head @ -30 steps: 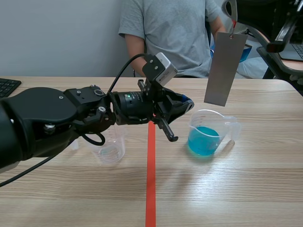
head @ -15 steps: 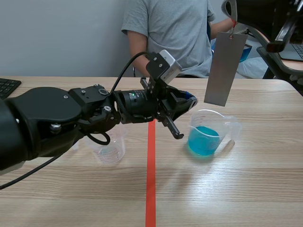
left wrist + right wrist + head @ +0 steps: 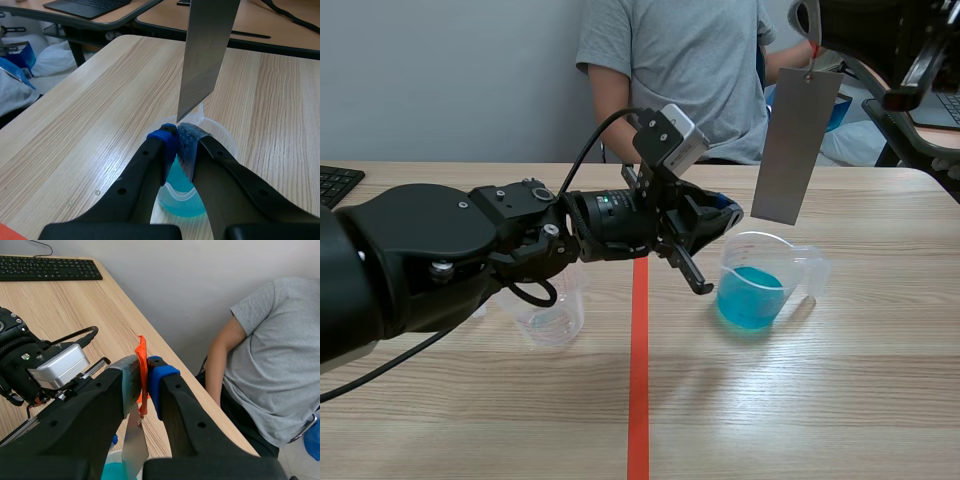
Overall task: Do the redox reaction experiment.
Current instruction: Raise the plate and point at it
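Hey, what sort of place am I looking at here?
Probably a robotics lab set up in an office: a wooden table with an orange tape line, a keyboard at its edge, and a cup of blue liquid under a metal strip hanging from the right gripper.

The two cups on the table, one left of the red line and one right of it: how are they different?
The right cup holds blue liquid; the left cup looks empty. The right cup stands in plain view with a grey plate hanging over it; the left cup is half hidden behind the left arm. Both are clear, upright and on the table.
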Available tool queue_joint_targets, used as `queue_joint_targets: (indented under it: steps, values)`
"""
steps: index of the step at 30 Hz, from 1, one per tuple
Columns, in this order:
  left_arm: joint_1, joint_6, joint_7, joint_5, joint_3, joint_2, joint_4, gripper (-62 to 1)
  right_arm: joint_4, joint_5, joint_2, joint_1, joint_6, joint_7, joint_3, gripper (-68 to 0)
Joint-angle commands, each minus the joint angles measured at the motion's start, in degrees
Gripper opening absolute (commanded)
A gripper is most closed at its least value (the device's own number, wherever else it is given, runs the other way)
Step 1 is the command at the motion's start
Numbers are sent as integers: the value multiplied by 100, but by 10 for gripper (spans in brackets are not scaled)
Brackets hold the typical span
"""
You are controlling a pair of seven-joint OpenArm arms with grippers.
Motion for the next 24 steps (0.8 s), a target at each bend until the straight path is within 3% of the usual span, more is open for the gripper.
queue_joint_targets:
  steps: [1, 8, 15, 19, 24]
  values:
    - [-111, 33, -105, -55, 4, 61, 127, -573, 81, 61, 90, 116, 33, 85, 92, -662]
    - [-111, 37, -103, -55, 4, 61, 127, -573, 81, 61, 90, 116, 33, 85, 92, -663]
    - [-79, 238, -157, -52, 4, -7, 127, -573, 81, 59, 90, 116, 33, 87, 92, -662]
    - [111, 227, -442, -173, -4, -439, 337, -573, 81, 61, 90, 116, 33, 85, 92, -662]
    - [726, 229, -435, -330, -415, -1493, 1263, -573, 81, 61, 90, 116, 33, 85, 92, -662]
